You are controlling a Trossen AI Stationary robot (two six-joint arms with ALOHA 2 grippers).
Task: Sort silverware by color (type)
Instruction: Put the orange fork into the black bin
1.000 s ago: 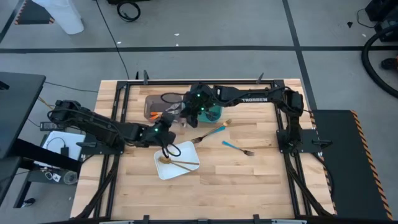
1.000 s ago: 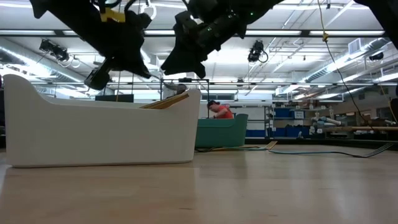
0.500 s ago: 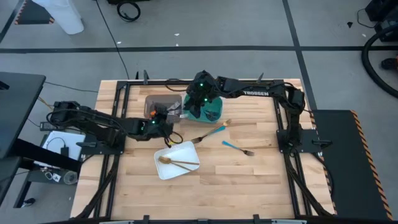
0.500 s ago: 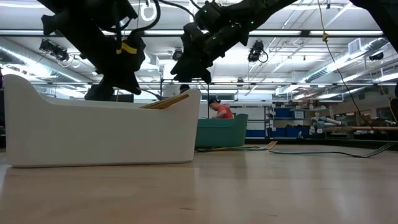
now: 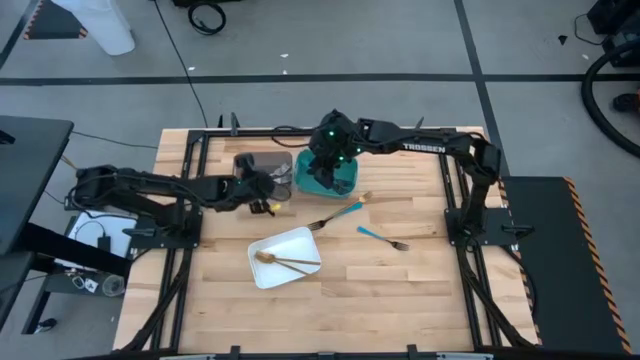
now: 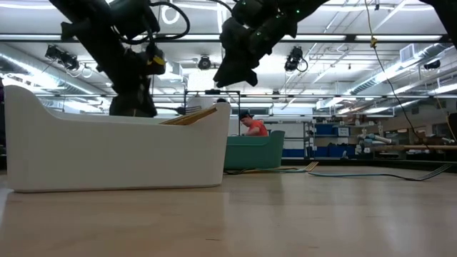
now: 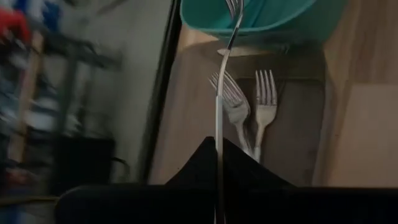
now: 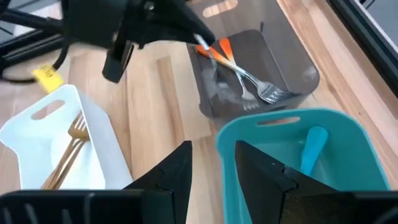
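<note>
Having shifted binward, left gripper (image 5: pixel 262 187)

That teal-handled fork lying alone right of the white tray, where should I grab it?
Take the teal-handled fork mid-handle, straight down from above, jaws across its narrow width: it lies flat with bare wood all around. The right gripper, open over the teal bin, is nearest; the left gripper is shut on a second fork over the grey bin.

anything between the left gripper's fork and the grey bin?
Nothing visible. The left gripper holds an orange-handled fork right over the grey bin, where two forks already lie. The teal bin sits beside it, not in the path.
</note>
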